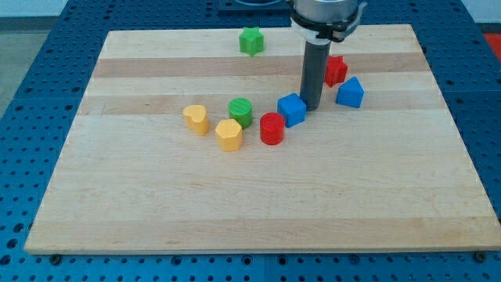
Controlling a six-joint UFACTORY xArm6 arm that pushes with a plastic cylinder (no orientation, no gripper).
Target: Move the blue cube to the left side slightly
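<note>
The blue cube point(292, 109) sits on the wooden board point(258, 196) a little right of centre. My tip point(311, 106) stands right against the cube's right side, touching or nearly touching it. The rod rises from there to the arm at the view's top. A red cylinder point(272, 128) lies just below and left of the cube, close to it. A green cylinder point(241, 113) lies further left.
A blue wedge-like block point(350, 92) and a red block point(336, 70) lie right of the rod. A yellow heart point(196, 119) and a yellow hexagon point(228, 134) lie left of centre. A green star point(251, 41) sits near the top edge.
</note>
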